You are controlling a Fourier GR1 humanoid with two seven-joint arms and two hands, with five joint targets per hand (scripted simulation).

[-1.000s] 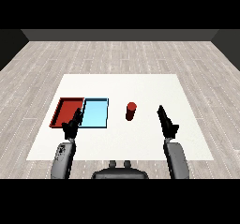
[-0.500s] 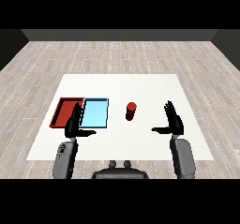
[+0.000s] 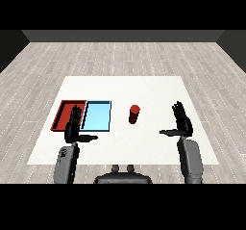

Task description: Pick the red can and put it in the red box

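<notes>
With both our right hand (image 3: 181, 122) and left hand (image 3: 73, 126) spread open and holding nothing, the red can (image 3: 134, 114) stands upright right of the blue tray (image 3: 97, 116), well apart from the red tray (image 3: 68, 114), and a sideways approach may topple it.
</notes>
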